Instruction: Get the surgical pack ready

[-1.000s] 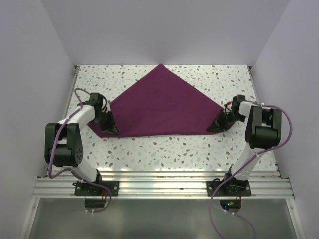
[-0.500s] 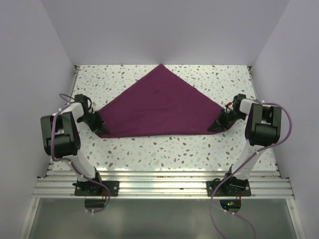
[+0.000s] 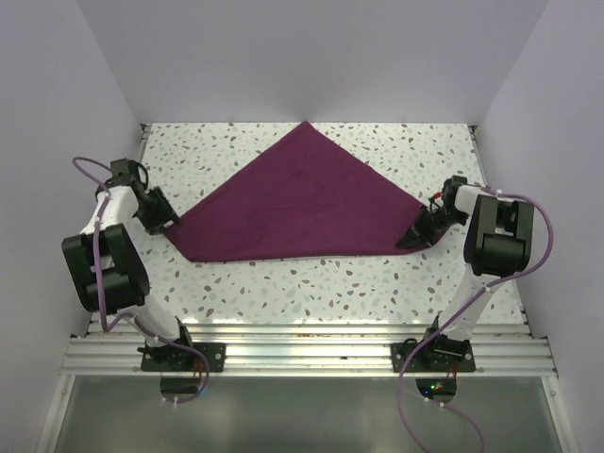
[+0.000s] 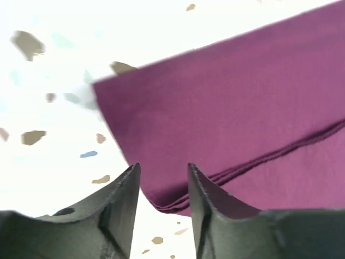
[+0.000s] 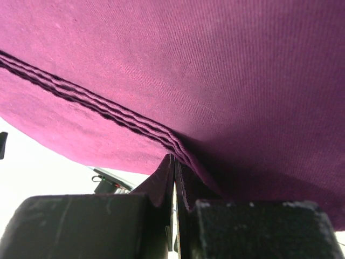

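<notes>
The surgical pack shows only as a dark magenta-purple cloth (image 3: 302,203), folded into a flat triangle on the speckled table, apex toward the back. My left gripper (image 3: 166,221) stands open just left of the cloth's left corner, touching nothing. In the left wrist view the layered corner of the cloth (image 4: 242,97) lies beyond the left gripper (image 4: 163,166), whose gap is empty. My right gripper (image 3: 415,233) is at the cloth's right corner. In the right wrist view the right gripper (image 5: 173,157) is shut, with the cloth's (image 5: 215,65) stitched edge running into its tips.
The terrazzo tabletop (image 3: 311,283) is boxed in by white walls at the back and both sides. An aluminium rail (image 3: 302,354) carrying both arm bases runs along the near edge.
My left gripper has let go of the cloth's left corner, opened, and swung back toward the left wall. The corner now lies flat, about where it was. The right arm has stayed put.
</notes>
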Robot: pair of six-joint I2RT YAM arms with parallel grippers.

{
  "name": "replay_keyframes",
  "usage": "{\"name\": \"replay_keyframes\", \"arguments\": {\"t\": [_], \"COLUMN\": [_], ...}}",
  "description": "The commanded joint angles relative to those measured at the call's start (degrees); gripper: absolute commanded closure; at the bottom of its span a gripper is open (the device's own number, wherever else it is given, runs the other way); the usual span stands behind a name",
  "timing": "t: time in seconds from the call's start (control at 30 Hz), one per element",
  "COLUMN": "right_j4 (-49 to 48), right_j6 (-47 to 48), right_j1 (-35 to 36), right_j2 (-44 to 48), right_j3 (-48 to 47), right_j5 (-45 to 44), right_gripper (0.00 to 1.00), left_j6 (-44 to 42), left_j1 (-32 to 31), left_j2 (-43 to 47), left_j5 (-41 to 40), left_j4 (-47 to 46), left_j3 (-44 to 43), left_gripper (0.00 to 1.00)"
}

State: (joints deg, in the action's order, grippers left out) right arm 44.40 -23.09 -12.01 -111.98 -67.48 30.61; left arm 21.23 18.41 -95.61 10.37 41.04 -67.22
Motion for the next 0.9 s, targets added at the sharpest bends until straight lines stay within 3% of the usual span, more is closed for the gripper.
{"name": "replay_keyframes", "arguments": {"t": [0.0,0.13,0.3,0.43,0.87], "right_j4": [-1.34,0.24,-0.37,-1.60,-2.48], "right_j6": [-0.29,0.59,1.21,1.12,1.47], "right_j1": [0.05,1.55,1.82,1.90,1.99], "right_j2": [3.26,4.67,4.14,3.62,2.47], "right_j3": [-1.24,-3.70,-3.10,-2.04,-1.77], "right_j5": [-4.16,-4.07,-3.28,-2.14,-2.40], "right_gripper": [0.99,0.97,0.96,0.96,0.95], "left_j6": [1.00,0.30,-1.02,-1.02,-1.90], "left_j1": [0.83,1.88,2.77,3.29,6.63], "left_j2": [1.66,-1.15,-5.80,-9.32,-15.13], "left_j5": [-3.59,-6.32,-3.26,-3.69,-5.28], "left_j4": [-1.40,-1.13,-3.50,-3.59,-5.09], "left_j3": [-1.77,-2.91,-3.35,-4.32,-4.85], "left_gripper": [0.53,0.45,0.44,0.52,0.60]}}
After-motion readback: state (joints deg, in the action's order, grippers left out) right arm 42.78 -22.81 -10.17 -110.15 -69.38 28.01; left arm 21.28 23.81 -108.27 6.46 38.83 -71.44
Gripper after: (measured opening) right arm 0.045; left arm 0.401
